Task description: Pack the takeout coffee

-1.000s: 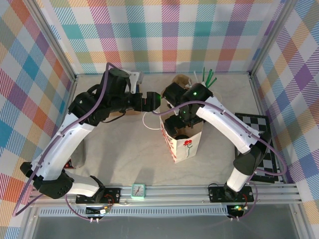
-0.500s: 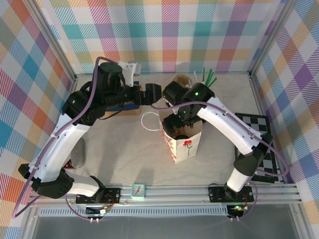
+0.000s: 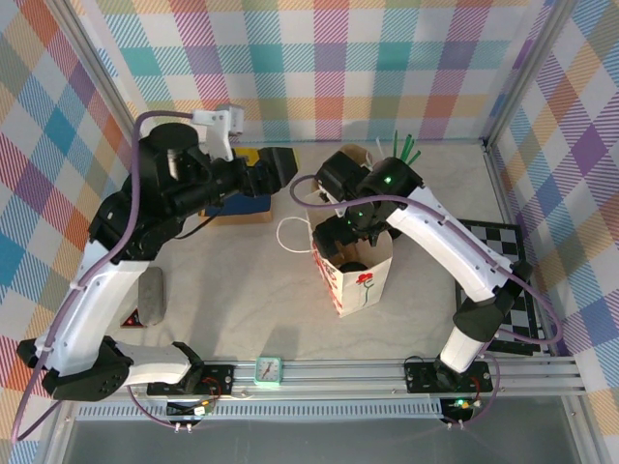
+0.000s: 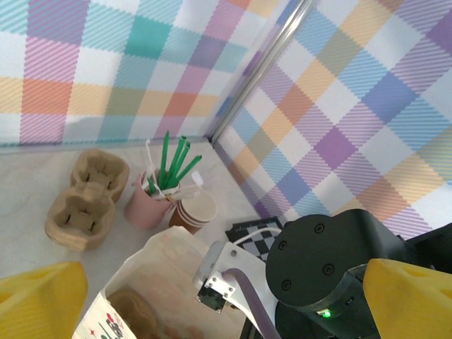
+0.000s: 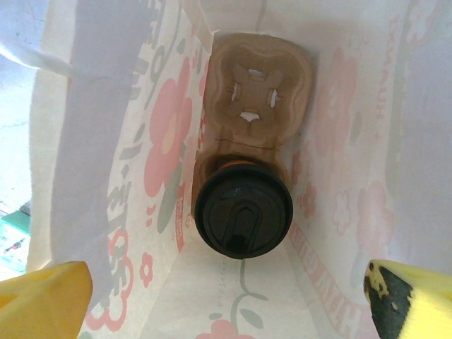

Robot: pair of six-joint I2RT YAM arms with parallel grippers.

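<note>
- The takeout coffee (image 5: 244,210) is sitting upright at the bottom of the white flowered paper bag (image 5: 141,141), its black lid facing up
- The cup is resting in one slot of a brown cardboard carrier (image 5: 258,92) inside the bag, and the carrier's empty slot is lying at 12 o'clock of the lid
- The right gripper (image 5: 226,300) is hanging over the bag's mouth with its jaws spread wide and nothing between them
- Its yellow fingers (image 5: 42,296) are showing at 7 and 5 o'clock of the cup, both well apart from the lid and not touching it
- In the top view the bag is standing just to the 3 o'clock side of the table's middle, with the right arm bending over it
- The left gripper (image 4: 226,304) is hovering high at about 10 o'clock of the bag, jaws likewise released and carrying nothing
- Its fingers (image 4: 39,300) are staying clear of the bag and well away from the coffee
- Toward the table's 12 o'clock edge a second cardboard carrier (image 4: 88,198), a pink cup of green straws (image 4: 152,201) and a stack of unlidded brown cups (image 4: 194,210) are standing close together
- A checkered board (image 3: 503,280) is lying at 3 o'clock of the bag
</note>
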